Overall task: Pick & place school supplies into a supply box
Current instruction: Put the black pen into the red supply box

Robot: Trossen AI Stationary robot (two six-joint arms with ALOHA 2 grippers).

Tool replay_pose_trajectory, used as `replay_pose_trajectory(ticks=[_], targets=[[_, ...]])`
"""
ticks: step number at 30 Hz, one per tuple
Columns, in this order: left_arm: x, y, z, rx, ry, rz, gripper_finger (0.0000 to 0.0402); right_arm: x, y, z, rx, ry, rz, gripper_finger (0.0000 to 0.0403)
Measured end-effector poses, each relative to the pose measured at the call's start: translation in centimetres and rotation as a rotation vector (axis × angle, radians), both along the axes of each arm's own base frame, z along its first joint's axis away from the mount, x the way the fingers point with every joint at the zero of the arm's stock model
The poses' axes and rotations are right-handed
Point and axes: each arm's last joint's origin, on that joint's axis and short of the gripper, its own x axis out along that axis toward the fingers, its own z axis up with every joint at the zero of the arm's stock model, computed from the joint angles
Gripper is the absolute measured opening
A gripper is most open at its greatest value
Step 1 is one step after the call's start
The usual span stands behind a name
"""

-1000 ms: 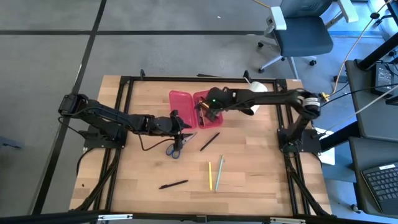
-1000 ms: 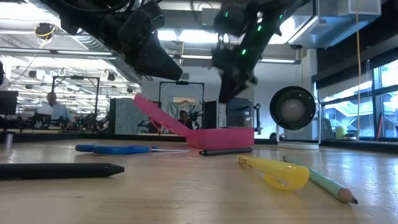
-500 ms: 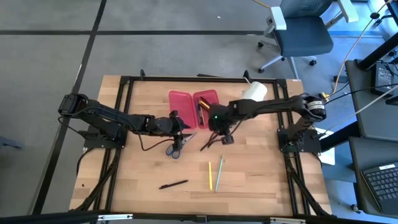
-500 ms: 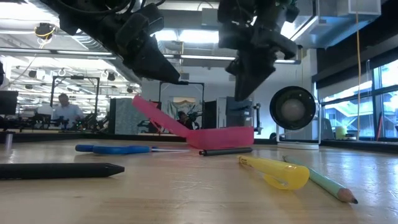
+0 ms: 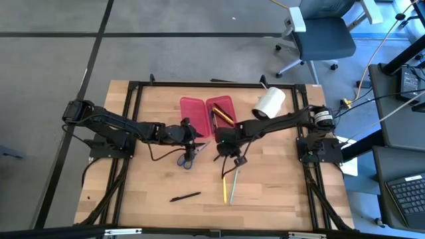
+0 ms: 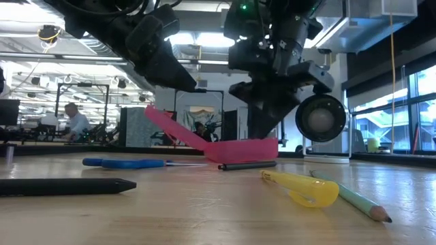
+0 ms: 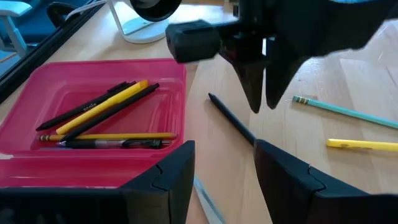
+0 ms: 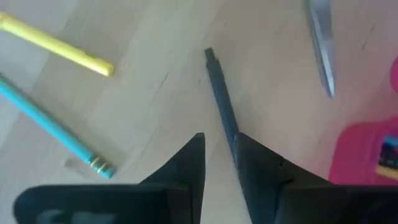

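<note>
No legible text, labels or numbers; print on black pen (image 7: 93, 107) possibly lettering, unreadable.

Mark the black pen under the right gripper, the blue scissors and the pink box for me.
black pen (image 7: 231, 120), left wrist view, middle of its barrel on the wood.
blue scissors (image 5: 186, 159), high view, the handle loops.
pink box (image 7: 177, 99), left wrist view, the bare side wall of the half holding pens.
</note>
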Motion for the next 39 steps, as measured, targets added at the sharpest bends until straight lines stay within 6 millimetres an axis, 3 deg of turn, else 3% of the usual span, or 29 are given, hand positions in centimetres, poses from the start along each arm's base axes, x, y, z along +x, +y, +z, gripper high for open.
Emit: replay_pose_trajectory(ticks=[6, 17, 28, 39], targets=[[0.0, 0.0, 0.0, 0.0, 0.004, 0.0, 0.0157, 1.6, 0.7, -1.0, -0.038, -0.101, -0.019, 0.0092], [0.0, 0.0, -0.1, 0.003, 0.009, 0.003, 0.0158, 1.7, 1.9, -2.2, -0.083, -0.079, 0.101, 0.0094], [0.0, 0.0, -0.1, 0.003, 0.009, 0.003, 0.0159, 1.9, 2.1, -2.1, -0.075, -0.111, 0.089, 0.0179], [0.0, 0.0, -0.1, 0.003, 0.009, 0.003, 0.0155, 2.1, 2.1, -2.0, -0.043, -0.127, 0.088, 0.019]])
